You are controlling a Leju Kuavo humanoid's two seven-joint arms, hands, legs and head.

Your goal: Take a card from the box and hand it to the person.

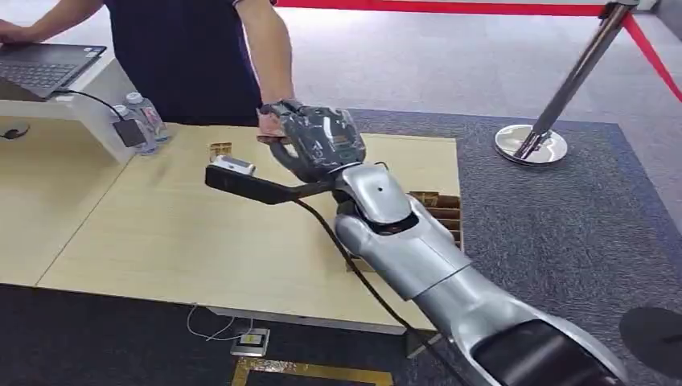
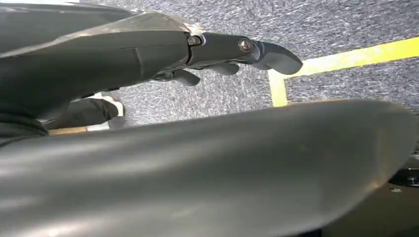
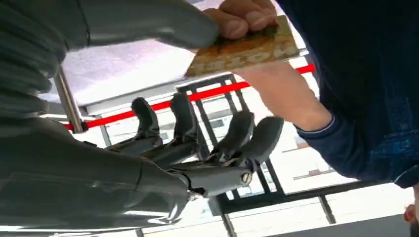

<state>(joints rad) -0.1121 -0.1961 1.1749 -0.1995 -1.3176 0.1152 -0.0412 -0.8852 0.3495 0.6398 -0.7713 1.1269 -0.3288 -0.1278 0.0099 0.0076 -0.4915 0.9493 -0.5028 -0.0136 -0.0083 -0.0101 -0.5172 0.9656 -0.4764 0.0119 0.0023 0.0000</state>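
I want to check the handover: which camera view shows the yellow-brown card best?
The right wrist view: the yellow-brown card is close, pinched by the person's fingers. In the head view, the robot hand mostly hides it. The left wrist view faces the floor.

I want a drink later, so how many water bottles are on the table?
2: both water bottles stand side by side at the table's far left, beside the white laptop stand. More may be hidden behind it.

box (image 1: 441,211) mostly hidden behind right arm, card (image 3: 243,48) blurred
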